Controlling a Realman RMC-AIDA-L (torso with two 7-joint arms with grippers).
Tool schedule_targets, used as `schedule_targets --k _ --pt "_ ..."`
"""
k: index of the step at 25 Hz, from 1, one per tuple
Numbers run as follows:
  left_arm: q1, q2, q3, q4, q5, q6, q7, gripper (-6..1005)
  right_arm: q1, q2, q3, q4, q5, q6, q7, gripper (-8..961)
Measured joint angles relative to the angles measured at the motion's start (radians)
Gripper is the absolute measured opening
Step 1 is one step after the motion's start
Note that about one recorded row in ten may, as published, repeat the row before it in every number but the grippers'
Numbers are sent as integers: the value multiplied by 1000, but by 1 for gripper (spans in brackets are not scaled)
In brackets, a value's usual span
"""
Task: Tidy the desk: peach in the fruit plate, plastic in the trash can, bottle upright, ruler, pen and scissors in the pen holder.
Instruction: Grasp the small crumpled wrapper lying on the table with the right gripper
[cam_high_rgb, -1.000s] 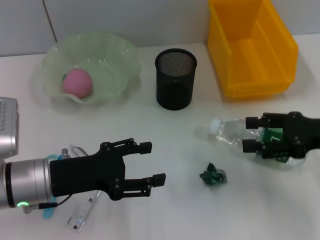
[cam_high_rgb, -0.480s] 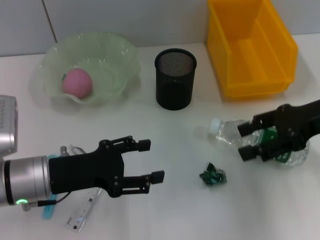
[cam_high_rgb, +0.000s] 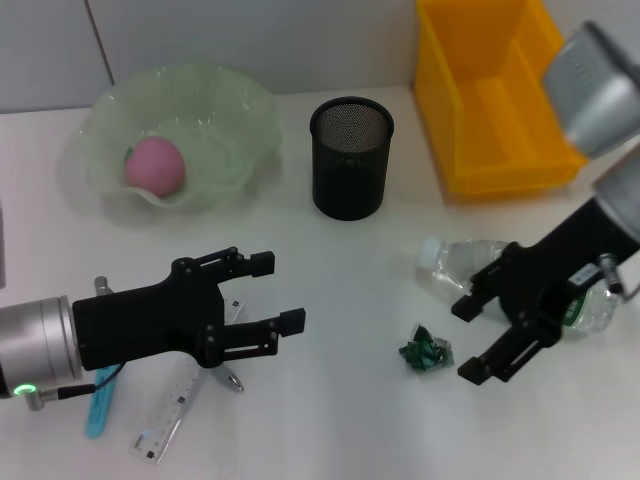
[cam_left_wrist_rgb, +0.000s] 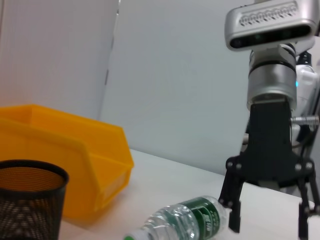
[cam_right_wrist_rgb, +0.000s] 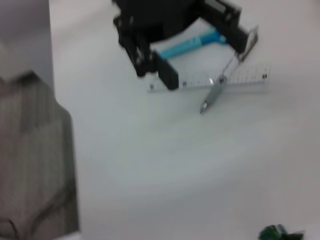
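Observation:
The clear bottle (cam_high_rgb: 458, 262) with a green label lies on its side right of centre, also in the left wrist view (cam_left_wrist_rgb: 187, 222). My right gripper (cam_high_rgb: 468, 341) hangs open over its label end, fingers angled down toward the crumpled green plastic (cam_high_rgb: 427, 351); nothing is held. My left gripper (cam_high_rgb: 277, 291) is open and empty at the near left. Beneath it lie the clear ruler (cam_high_rgb: 162, 427), the pen (cam_high_rgb: 228, 377) and the blue-handled scissors (cam_high_rgb: 100, 405). The pink peach (cam_high_rgb: 155, 165) sits in the green glass fruit plate (cam_high_rgb: 235, 110). The black mesh pen holder (cam_high_rgb: 351, 157) stands at centre back.
The yellow bin (cam_high_rgb: 500, 95) stands at the back right, close behind the bottle. In the right wrist view the ruler (cam_right_wrist_rgb: 215, 80), pen (cam_right_wrist_rgb: 211, 96) and scissors (cam_right_wrist_rgb: 187, 46) lie by the left gripper (cam_right_wrist_rgb: 205, 57), with bare table between them and the plastic (cam_right_wrist_rgb: 280, 232).
My right gripper has left the bottle, come down and tilted, its fingers now pointing down toward the plastic. My left arm has drawn back to the left, uncovering the pen and more of the ruler.

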Motion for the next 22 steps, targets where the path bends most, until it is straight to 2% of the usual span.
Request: schedule_targets --k 3,4,12,22 --pt "1 0 -6 -4 0 -2 0 824 9 31 -67 -20 -61 59 -23 814" --pt "2 0 -6 -4 1 -2 0 824 9 35 -101 -20 -66 79 -27 814" --pt "15 -1 -8 -6 -1 -10 -8 824 10 39 -318 -14 -68 228 -22 813" --pt "21 -7 -25 -9 1 -10 0 825 10 43 -437 19 -67 338 -12 813"
